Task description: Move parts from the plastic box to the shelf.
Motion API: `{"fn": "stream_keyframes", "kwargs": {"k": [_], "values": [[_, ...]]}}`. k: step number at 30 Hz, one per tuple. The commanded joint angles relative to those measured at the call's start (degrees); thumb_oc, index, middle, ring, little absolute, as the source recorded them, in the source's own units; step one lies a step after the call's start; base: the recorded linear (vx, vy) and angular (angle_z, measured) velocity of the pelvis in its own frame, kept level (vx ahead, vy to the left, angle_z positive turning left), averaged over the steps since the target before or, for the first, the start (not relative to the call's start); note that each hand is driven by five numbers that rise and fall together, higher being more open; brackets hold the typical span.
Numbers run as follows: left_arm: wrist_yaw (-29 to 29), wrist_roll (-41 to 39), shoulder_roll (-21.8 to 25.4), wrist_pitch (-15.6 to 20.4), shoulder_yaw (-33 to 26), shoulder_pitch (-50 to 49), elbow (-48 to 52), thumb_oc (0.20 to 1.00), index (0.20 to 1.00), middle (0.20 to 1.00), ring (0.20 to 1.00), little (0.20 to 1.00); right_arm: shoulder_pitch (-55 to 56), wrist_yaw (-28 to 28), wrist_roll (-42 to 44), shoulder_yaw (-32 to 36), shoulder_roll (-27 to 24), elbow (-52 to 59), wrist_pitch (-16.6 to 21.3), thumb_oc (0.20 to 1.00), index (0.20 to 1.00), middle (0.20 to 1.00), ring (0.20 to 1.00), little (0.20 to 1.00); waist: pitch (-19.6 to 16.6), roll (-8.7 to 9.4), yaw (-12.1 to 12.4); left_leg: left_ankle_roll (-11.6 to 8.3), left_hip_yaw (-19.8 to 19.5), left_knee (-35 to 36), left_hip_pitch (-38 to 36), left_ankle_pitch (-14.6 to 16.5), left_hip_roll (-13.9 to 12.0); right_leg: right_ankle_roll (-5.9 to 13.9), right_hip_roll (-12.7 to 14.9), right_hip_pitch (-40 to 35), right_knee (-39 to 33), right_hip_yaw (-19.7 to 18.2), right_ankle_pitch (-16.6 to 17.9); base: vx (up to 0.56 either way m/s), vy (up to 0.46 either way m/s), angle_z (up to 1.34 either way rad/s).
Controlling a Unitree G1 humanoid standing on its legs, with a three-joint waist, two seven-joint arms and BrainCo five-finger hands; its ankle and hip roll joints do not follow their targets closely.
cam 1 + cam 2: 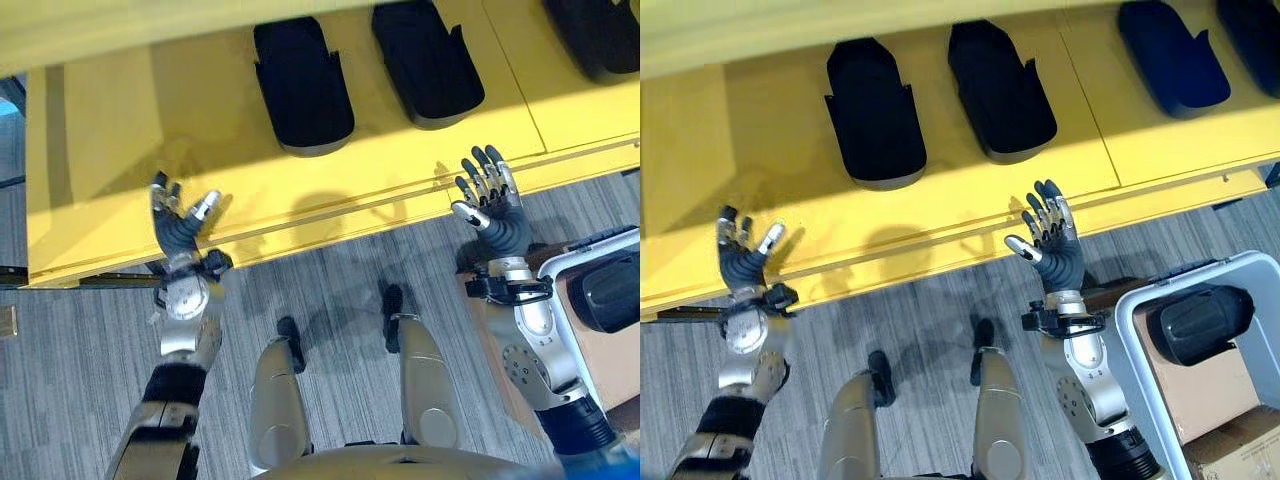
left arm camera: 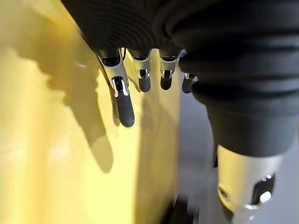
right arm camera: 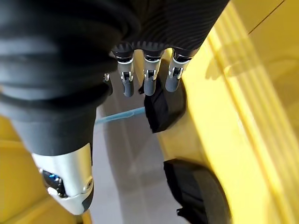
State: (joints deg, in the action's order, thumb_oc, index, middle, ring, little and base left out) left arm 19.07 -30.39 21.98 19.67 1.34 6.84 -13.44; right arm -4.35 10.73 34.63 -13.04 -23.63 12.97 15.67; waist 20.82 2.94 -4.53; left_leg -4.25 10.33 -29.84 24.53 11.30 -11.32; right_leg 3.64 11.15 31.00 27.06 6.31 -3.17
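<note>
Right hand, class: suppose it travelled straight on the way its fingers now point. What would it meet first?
Most likely the yellow shelf: the open, empty right hand points across its front edge toward the nearer of two black parts. Its height above the surface is unclear, so it may pass over and reach that part first.

I read this as a factory or warehouse parts station, not a home. A long yellow shelf [image 1: 940, 200] runs across at twelve o'clock, with identical black moulded parts [image 1: 875, 115] laid in a row on it. At four o'clock a grey plastic box [image 1: 1140, 330] holds another such part [image 1: 1195, 322]. Underfoot is grey ribbed floor [image 1: 80, 370].
</note>
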Motion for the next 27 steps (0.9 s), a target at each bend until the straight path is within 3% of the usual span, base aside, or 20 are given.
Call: {"fn": "stream_keyframes", "kwargs": {"k": [1,2,4,11,16,22,23,24,25,27], "values": [[-8.3,-1.5,1.9,-2.8,5.0,-5.4,0.9,1.0,1.0,1.0,1.0,1.0,1.4,-2.5,-0.7,3.6,-1.5,1.3,1.3,1.0,1.0,1.0,1.0,1.0,-2.4,-0.21,0.0,-0.99,-3.6,7.9,0.4,-11.3,-0.6,1.62,-1.1,-5.8,-0.9,1.6,0.6,0.01,-0.095,0.16],[-12.4,-2.5,2.6,-4.1,7.4,-8.4,3.0,1.0,1.0,1.0,1.0,1.0,2.7,-3.1,-1.3,4.2,-1.8,-1.0,0.3,1.0,1.0,1.0,1.0,1.0,-3.3,-0.63,0.0,-0.8,-3.7,12.1,-2.4,-14.6,-0.8,1.22,-2.0,-8.8,-4.2,2.8,2.1,0.0,-0.088,0.18],[-16.3,-3.7,3.7,-5.2,9.4,-12.7,6.6,1.0,1.0,1.0,1.0,1.0,5.1,-4.5,-1.6,5.2,-2.1,-2.3,-0.5,1.0,1.0,1.0,1.0,1.0,-5.1,-1.27,-0.3,-1.18,-3.3,18.3,-7.9,-17.2,-1.7,1.49,-3.2,-12.9,-7.7,3.4,2.3,0.08,-0.079,0.18],[-22.6,-5.9,4.5,-7.1,12.3,-17.8,10.9,1.0,1.0,1.0,1.0,1.0,12.1,-7.6,-3.6,6.3,-3.2,-7.0,-2.8,1.0,1.0,1.0,1.0,1.0,-10.4,-2.57,-1.1,-3.49,-0.6,29.3,-18.1,-23.5,-4.5,1.42,-6.0,-21.6,-16.2,4.6,2.4,0.08,-0.076,-0.06],[-23.0,-5.9,2.6,-8.5,12.9,-19.8,9.9,1.0,1.0,1.0,1.0,1.0,14.5,-8.6,-3.9,5.8,-3.5,-8.2,-3.7,1.0,1.0,1.0,1.0,1.0,-13.9,-3.59,-1.4,-4.93,0.5,32.1,-21.6,-28.3,-7.1,0.12,-8.8,-25.4,-19.2,4.1,1.6,0.03,-0.123,-0.1],[-23.6,-5.4,1.3,-8.7,13.6,-19.9,9.3,1.0,1.0,1.0,1.0,1.0,16.8,-9.9,-3.7,7.0,-4.7,-7.0,-3.7,1.0,1.0,1.0,1.0,1.0,-14.5,-3.4,-1.7,-5.15,2.2,30.7,-21.9,-32.2,-8.0,-1.77,-10.6,-28.4,-21.5,4.2,1.0,-0.01,-0.139,-0.08],[-23.8,-5.2,1.2,-8.7,13.9,-19.4,8.8,1.0,1.0,1.0,1.0,1.0,17.3,-9.6,-3.7,7.7,-4.8,-7.3,-3.7,1.0,1.0,1.0,1.0,1.0,-14.7,-2.87,-2.4,-5.47,4.1,30.1,-22.0,-30.8,-7.3,-1.7,-10.3,-29.3,-22.5,4.3,0.6,-0.03,-0.114,0.09],[-24.2,-5.0,0.9,-8.8,14.1,-19.4,8.1,1.0,1.0,1.0,1.0,1.0,18.1,-9.5,-3.9,8.1,-4.7,-7.7,-4.1,1.0,1.0,1.0,1.0,1.0,-14.9,-2.2,-2.2,-3.29,5.6,29.5,-21.1,-27.8,-4.0,-1.62,-10.0,-29.7,-24.7,4.8,2.4,0.0,-0.085,0.25],[-24.1,-4.9,0.8,-8.6,14.0,-19.4,8.2,1.0,1.0,1.0,1.0,1.0,18.2,-9.6,-4.0,8.2,-4.6,-7.9,-4.1,1.0,1.0,1.0,1.0,1.0,-15.0,-1.78,-1.8,-2.15,4.2,29.4,-20.6,-25.4,-1.2,-1.18,-9.5,-30.0,-26.0,4.4,3.5,-0.03,-0.04,0.47],[-23.9,-3.9,0.7,-8.3,13.6,-19.7,8.8,1.0,1.0,1.0,1.0,1.0,17.4,-9.9,-4.3,7.8,-4.2,-8.4,-4.1,1.0,1.0,1.0,1.0,1.0,-15.1,-0.89,-0.2,0.59,-5.2,28.9,-18.6,-20.4,7.4,-0.4,-9.4,-29.7,-28.5,2.6,5.9,0.03,-0.018,0.06]]}}
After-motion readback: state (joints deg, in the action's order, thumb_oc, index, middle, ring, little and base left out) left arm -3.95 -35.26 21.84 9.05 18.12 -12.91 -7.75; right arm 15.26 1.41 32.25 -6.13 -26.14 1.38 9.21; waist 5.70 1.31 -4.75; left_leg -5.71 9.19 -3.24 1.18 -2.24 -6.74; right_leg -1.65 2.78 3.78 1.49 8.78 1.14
